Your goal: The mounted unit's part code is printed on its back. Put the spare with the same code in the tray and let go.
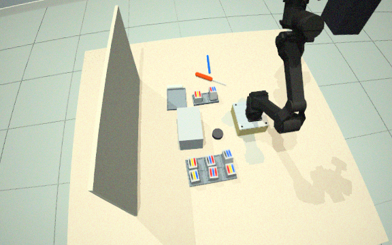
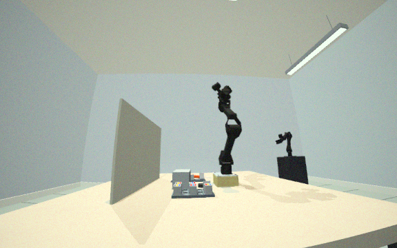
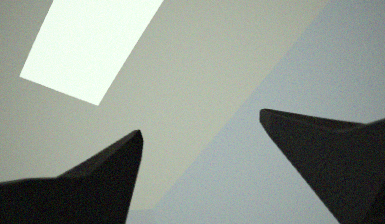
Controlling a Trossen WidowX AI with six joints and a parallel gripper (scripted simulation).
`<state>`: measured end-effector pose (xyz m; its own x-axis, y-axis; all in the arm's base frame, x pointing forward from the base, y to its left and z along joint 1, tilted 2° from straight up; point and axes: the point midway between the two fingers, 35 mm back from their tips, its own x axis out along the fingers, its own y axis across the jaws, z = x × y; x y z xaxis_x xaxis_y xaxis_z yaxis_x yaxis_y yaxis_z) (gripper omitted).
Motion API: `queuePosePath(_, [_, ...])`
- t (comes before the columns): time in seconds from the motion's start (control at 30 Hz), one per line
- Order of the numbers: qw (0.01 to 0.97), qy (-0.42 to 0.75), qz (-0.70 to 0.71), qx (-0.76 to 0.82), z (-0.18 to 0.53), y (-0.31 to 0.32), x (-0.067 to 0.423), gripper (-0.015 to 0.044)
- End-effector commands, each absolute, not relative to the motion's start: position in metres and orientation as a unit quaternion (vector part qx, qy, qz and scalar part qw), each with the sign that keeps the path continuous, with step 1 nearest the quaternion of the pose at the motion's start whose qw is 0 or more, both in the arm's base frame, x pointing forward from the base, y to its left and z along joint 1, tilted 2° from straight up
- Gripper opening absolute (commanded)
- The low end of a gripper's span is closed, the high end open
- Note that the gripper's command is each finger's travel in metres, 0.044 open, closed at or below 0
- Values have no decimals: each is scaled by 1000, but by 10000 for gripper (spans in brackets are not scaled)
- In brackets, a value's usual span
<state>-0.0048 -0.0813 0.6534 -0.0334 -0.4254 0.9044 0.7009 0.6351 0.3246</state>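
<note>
My gripper is open and empty. It is raised high above the table and points up at the ceiling; the wrist view shows only ceiling, a lamp and wall. It is out of frame in the overhead view. A plain grey box, the unit, stands at the table's middle; its back is hidden. In front of it a grey rack holds several spares with coloured stripes. A flat grey tray lies behind the unit. A small holder with two striped spares sits beside the tray.
A tall beige panel stands left of the unit. A black puck, an orange screwdriver and a blue pen lie on the table. The arm's base sits on a block. A dark pedestal stands off the table.
</note>
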Motion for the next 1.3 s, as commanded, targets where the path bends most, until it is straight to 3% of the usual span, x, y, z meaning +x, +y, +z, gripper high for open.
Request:
queuePosePath(0.0, [718,-538,-441,-38,639,-145,13,440])
queuePosePath(0.33, [808,-362,-453,108,584,-245,103,440])
queuePosePath(0.63, [876,-133,-418,200,497,-280,221,440])
queuePosePath(0.97, [906,141,-319,241,381,-231,338,440])
queuePosePath(1.27, [881,367,-217,206,290,-149,391,440])
